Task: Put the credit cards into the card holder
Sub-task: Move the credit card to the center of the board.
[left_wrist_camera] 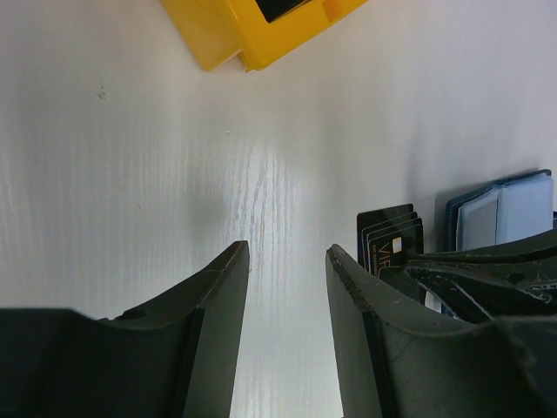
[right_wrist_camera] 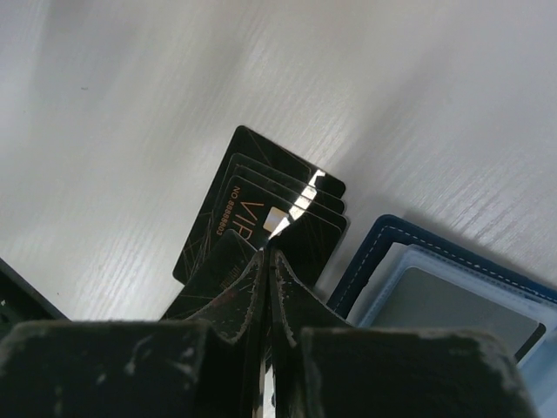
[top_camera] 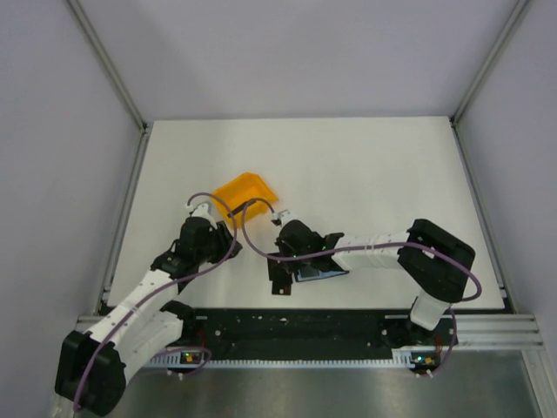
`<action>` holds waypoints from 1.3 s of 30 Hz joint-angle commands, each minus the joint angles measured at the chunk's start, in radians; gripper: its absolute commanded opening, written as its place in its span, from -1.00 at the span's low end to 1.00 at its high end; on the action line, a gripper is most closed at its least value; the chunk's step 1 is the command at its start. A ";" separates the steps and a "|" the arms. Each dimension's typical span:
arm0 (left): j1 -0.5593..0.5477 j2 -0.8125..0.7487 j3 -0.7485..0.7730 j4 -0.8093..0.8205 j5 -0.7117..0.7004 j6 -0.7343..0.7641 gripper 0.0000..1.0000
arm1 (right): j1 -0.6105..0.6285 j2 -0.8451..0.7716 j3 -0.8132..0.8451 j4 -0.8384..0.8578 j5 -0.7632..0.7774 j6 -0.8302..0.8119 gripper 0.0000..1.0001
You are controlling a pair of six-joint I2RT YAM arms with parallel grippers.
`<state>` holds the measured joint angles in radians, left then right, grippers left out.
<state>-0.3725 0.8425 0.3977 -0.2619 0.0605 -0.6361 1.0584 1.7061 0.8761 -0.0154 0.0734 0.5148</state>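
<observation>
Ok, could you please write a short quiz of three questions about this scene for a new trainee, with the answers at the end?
1. True or false: the left gripper is open, with nothing between its fingers.
2. The card holder is: A) folded shut; B) lying open beside the credit cards; C) in the left gripper.
3. Which gripper is shut, with its tips at the credit cards?

Key: 1 true; 2 B; 3 the right gripper.
</observation>
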 commanded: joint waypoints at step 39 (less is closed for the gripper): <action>-0.367 -0.069 -0.157 0.173 0.148 -0.112 -0.71 | 0.089 -0.531 -0.370 0.115 -0.009 0.272 -0.48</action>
<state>-0.6792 0.7609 0.2714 -0.1783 0.2348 -0.6865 1.1358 1.2087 0.5625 0.0017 0.0998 0.7040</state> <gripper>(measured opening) 0.182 0.256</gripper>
